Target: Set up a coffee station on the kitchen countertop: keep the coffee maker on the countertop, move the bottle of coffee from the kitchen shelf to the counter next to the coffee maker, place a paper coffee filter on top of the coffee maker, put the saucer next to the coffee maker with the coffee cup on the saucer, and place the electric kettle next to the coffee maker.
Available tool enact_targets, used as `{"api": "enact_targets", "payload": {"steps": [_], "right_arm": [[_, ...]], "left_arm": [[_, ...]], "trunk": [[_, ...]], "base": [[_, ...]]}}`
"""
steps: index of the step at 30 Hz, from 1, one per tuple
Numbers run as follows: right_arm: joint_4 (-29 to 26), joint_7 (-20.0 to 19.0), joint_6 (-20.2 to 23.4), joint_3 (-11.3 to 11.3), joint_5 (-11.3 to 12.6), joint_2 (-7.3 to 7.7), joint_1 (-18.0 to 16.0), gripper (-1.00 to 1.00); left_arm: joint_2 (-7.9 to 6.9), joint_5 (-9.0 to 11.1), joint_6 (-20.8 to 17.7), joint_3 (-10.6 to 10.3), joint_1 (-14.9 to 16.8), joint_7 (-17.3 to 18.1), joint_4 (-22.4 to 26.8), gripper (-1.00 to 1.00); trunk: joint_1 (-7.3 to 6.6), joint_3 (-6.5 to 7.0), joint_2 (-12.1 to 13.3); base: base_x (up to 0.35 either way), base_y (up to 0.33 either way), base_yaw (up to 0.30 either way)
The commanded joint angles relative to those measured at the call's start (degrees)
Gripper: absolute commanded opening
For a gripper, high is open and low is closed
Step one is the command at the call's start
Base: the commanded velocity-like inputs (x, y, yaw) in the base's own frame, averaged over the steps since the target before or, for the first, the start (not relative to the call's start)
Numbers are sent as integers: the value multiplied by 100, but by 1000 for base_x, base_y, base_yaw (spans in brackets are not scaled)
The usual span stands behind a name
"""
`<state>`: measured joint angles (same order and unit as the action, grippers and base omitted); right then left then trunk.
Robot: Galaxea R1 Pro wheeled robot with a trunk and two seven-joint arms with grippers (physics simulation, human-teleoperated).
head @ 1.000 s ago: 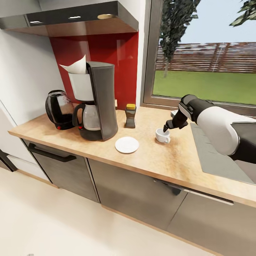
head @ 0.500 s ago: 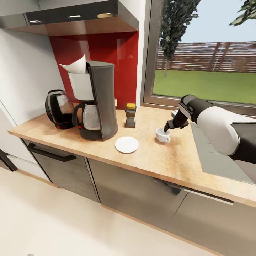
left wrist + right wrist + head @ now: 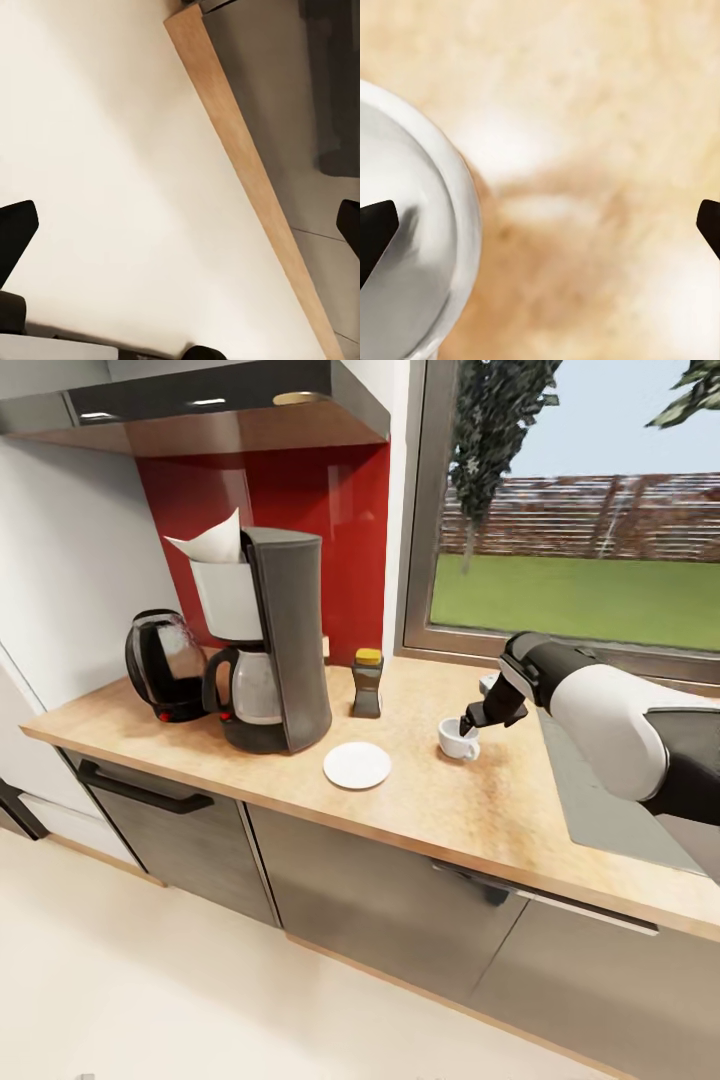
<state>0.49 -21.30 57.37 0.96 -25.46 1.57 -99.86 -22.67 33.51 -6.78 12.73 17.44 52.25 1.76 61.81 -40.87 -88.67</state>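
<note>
The white coffee cup [image 3: 457,741] stands on the kitchen countertop [image 3: 440,805], right of the white saucer [image 3: 357,766]. My right gripper [image 3: 468,721] hangs open over the cup's far rim. In the right wrist view one fingertip [image 3: 375,229] is over the cup [image 3: 412,247] and the other is over bare wood, with the gripper [image 3: 540,217] straddling the rim. The coffee maker [image 3: 280,650] carries the paper coffee filter [image 3: 215,545]. The bottle of coffee [image 3: 367,685] stands to its right and the electric kettle [image 3: 163,665] to its left. My left gripper [image 3: 180,225] is open over the floor.
The steel sink [image 3: 590,780] lies right of the cup, under my right forearm. A window frame runs behind the counter. The kitchen shelf [image 3: 230,415] hangs above the coffee maker against a red backsplash. Grey cabinet fronts [image 3: 370,900] sit below the worktop.
The right gripper has stayed at the cup's rim, edging only slightly downward. The cup has not moved. The whole picture has drifted a little.
</note>
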Motion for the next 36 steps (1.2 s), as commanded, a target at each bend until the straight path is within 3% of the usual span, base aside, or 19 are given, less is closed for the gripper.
{"api": "enact_targets", "payload": {"steps": [1,36], "right_arm": [[5,-59,2,9,-56,1,-5,100],[-4,-56,1,1,-56,0,2,100]], "left_arm": [[-1,-11,-60,45,3,22,0,100],[-1,-11,-60,45,3,22,-1,100]], "trunk": [[0,-6,-3],[0,-41,-3]], "base": [[0,0,0],[0,0,0]]}}
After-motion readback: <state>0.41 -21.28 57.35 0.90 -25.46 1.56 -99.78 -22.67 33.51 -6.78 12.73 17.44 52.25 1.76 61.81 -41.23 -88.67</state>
